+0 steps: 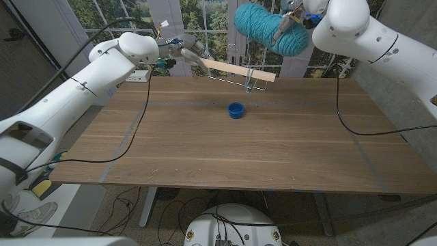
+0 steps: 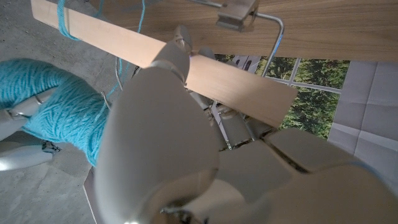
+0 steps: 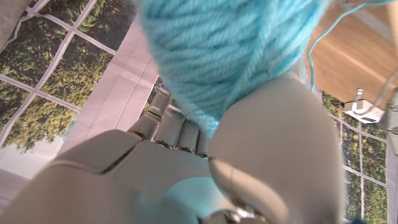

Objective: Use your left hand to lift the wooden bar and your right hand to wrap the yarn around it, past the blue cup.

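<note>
The left hand (image 1: pixel 183 49) grasps one end of the wooden bar (image 1: pixel 240 68) and holds it in the air above the far edge of the wooden surface (image 1: pixel 225 147), the bar slanting down a little toward the robot's right. In the left wrist view its fingers (image 2: pixel 177 53) curl around the bar, and a few turns of turquoise yarn circle the bar's other end. A metal wire frame with a clip (image 1: pixel 249 80) hangs beneath the bar. The right hand (image 1: pixel 295 19) is raised above and beyond the bar, gripping a fat skein of yarn (image 1: pixel 270 27); a thin strand appears to run from it down to the bar, though it is faint. The blue cup (image 1: pixel 235 109) stands on the surface, just nearer the robot than the bar's free end.
</note>
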